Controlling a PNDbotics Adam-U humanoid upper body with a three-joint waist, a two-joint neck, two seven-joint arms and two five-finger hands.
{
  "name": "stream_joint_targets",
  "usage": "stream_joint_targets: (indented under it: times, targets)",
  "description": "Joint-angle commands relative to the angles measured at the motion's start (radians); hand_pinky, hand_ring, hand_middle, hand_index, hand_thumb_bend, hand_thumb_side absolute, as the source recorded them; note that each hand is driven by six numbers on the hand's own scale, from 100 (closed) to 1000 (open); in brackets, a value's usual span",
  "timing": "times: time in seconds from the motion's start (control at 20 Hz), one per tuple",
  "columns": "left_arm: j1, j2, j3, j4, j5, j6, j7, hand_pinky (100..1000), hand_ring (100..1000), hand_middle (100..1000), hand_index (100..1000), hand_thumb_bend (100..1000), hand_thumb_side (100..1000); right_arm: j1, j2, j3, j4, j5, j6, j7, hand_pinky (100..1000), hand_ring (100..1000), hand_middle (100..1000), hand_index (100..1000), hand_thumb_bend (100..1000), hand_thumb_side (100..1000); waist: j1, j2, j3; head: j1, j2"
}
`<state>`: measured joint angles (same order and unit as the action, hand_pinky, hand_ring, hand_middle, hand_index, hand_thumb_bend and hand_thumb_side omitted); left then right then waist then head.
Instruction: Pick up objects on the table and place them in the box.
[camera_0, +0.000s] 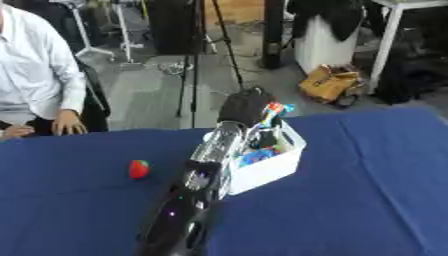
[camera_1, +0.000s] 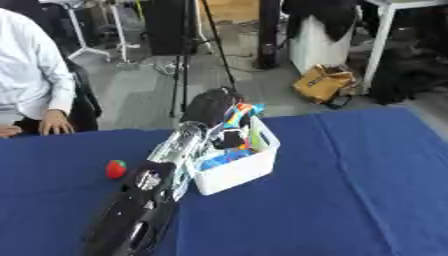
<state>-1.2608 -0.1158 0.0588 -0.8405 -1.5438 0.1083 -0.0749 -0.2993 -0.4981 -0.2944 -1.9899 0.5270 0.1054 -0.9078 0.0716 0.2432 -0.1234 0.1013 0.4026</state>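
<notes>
- One robot arm (camera_0: 197, 190) runs up the middle of the blue table (camera_0: 367, 200) from the near edge, black at the bottom and silver toward the wrist, and ends at the white box (camera_0: 267, 170).
- From where it enters, I cannot say for sure which arm it is. I judge it the left one, since it passes along the box's left wall.
- The hand (camera_1: 210, 106) shows as a dark rounded shape over the far-left corner of the box. Its fingers are hidden behind its own bulk, so I cannot tell whether they are spread, closed or holding anything.
- No other robot hand shows in either view.
- The box sits toward the far edge of the table, around the middle of that edge, already holding a jumble of coloured items, blue and orange among them.
- The one object left out on the cloth is a small red object (camera_0: 139, 169), roundish with a touch of green on top.
- It lies on the left half of the table, to the left of the arm and nearer than the hand, well apart from the box.
- Being roundish, it shows no long axis that would favour one approach.
- Judged from this layout, the hand must draw back from the box and swing left and toward the near edge to reach the red object.
- A person's hand (camera_0: 67, 123) rests at the far-left edge, touching none of the task's things.
</notes>
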Motion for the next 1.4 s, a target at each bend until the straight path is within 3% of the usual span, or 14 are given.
stream_joint_targets:
  times: [0.05, 0.55, 1.4]
  targets:
    - [-0.038, 0.0, 0.01, -0.004, -0.038, 0.005, 0.005, 100, 475, 544, 643, 100, 318, -0.012, -0.019, -0.001, -0.01, -0.002, -0.006, 0.001, 831, 840, 630, 711, 100, 688, -0.013, -0.014, -0.002, 0.003, -0.007]
    - [-0.05, 0.004, 0.03, 0.015, -0.142, 0.027, 0.014, 109, 489, 554, 646, 100, 322, -0.012, -0.02, 0.002, -0.01, -0.001, -0.007, 0.001, 831, 839, 629, 710, 100, 686, -0.012, -0.014, -0.006, 0.006, -0.01]
    - [-0.11, 0.074, 0.111, 0.064, -0.186, 0.124, 0.062, 111, 487, 553, 646, 100, 340, -0.008, -0.022, 0.0, -0.01, 0.002, -0.005, 0.001, 831, 839, 629, 710, 100, 686, -0.009, -0.021, -0.009, 0.008, -0.009]
